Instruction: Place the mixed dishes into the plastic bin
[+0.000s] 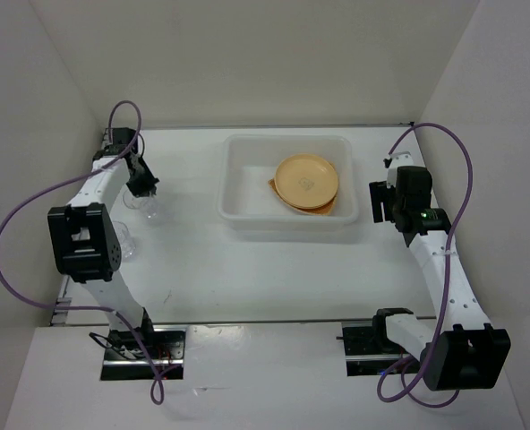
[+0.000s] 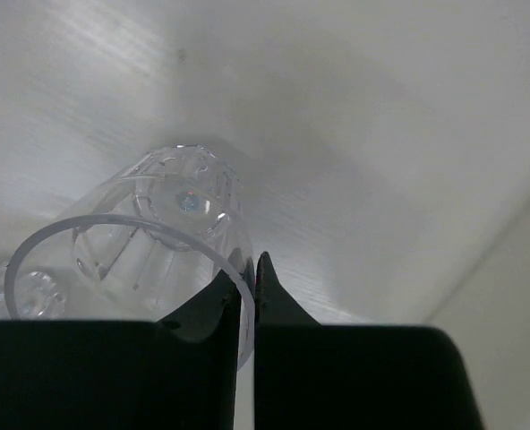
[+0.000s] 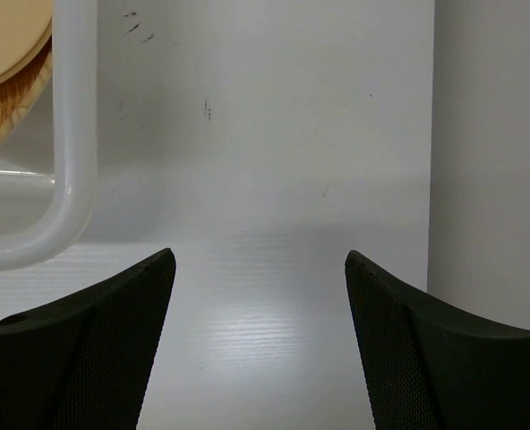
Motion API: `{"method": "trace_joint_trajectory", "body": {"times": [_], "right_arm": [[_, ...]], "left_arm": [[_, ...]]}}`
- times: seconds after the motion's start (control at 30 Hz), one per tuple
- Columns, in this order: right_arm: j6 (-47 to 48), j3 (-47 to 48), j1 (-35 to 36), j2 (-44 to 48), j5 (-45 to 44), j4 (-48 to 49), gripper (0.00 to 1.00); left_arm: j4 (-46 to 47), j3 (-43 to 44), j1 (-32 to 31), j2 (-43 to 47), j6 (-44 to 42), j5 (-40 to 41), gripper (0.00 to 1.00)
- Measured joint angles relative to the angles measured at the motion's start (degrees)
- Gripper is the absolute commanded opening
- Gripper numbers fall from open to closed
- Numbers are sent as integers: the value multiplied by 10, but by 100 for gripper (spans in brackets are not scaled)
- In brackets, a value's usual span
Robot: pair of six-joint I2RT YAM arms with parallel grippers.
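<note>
Clear plastic first: second clear cup [image 1: 126, 244] stands on the tabletop [image 1: 247, 278] nearest the left base, untouched. Just past it, left end effector [image 2: 247, 269] is pinched shut on the clear cup [image 2: 171, 224], one finger inside the rim and one outside. My guess is a rim pinch because the body is too wide and slick for a side grab. Right end effector [image 3: 260, 260] is wide open and empty, parked beside the plastic bin [image 1: 287, 141], likely to keep the drop path free. Farthest: orange-yellow plate [image 1: 307, 177] tops the stack over the tan woven plate [image 3: 1, 112], inside the bin.
</note>
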State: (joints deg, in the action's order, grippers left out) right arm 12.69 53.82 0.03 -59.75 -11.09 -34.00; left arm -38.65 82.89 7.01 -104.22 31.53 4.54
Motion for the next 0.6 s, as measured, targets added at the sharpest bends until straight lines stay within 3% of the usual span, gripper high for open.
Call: {"method": "trace_joint_trajectory", "body": {"times": [0.13, 0.23, 0.33, 0.43, 0.6], "right_arm": [[2, 0, 0, 0, 4, 1, 82], [2, 0, 0, 0, 8, 2, 82], [2, -1, 0, 0, 10, 2, 82], [2, -2, 0, 0, 12, 2, 82], [2, -3, 0, 0, 15, 2, 82]], "left_arm": [[66, 7, -12, 71, 22, -71, 0], [104, 82, -47, 96, 31, -135, 0], [110, 241, -110, 45, 8, -181, 0], [75, 409, -196, -47, -44, -179, 0], [-8, 486, -323, -161, -87, -98, 0]]}}
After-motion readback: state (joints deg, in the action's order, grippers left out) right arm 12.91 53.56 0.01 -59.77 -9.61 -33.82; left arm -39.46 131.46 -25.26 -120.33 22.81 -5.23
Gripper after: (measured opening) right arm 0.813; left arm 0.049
